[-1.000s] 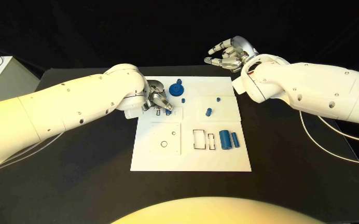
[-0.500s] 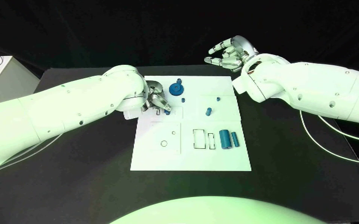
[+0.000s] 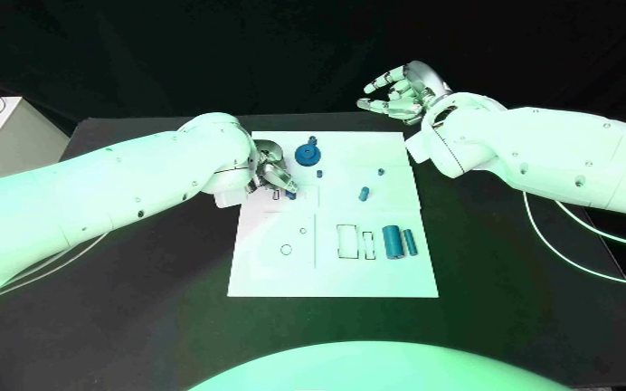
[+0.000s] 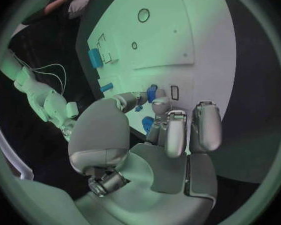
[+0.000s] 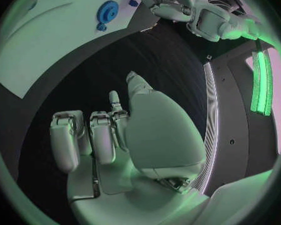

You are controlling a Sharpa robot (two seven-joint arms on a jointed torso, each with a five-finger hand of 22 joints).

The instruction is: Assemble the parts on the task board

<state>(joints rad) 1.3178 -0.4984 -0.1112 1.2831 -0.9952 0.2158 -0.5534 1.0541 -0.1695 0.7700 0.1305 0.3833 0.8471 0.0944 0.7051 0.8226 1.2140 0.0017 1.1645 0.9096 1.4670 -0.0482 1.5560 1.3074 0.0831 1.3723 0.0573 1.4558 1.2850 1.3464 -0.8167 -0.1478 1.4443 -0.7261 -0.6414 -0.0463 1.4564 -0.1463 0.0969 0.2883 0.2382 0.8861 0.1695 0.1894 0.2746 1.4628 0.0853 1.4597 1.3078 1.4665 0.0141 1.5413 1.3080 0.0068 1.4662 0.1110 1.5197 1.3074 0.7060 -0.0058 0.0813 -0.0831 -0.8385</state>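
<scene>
In the head view little has changed over the last second: the left hand [image 3: 271,176] stays at the board's [image 3: 392,273] ten o'clock corner, fingers bunched low over a small slot, having only settled a touch lower, and a bit of blue shows at its fingertips. The right hand [image 3: 399,94] still hangs off the board at one o'clock, fingers loosely spread and holding nothing. The gear [image 3: 308,157] sits at twelve o'clock on the board just beside the left hand, two small pegs [image 3: 364,195] stand near the board's centre, and two cylinders [image 3: 393,243] lie side by side at four o'clock, next to empty rectangular slots; none of these has moved. In the left wrist view the left hand pinches a small blue part [image 4: 152,92] between thumb and fingertips, right beside the small slot [image 4: 174,92]. That reads as an insertion in progress, being eased in slowly and not yet seated. In the right wrist view the right hand [image 5: 109,135] is plainly empty over bare table [image 5: 159,60], fingers apart, with the gear [image 5: 107,11] and the far arm beyond; it looks to be waiting its turn.
</scene>
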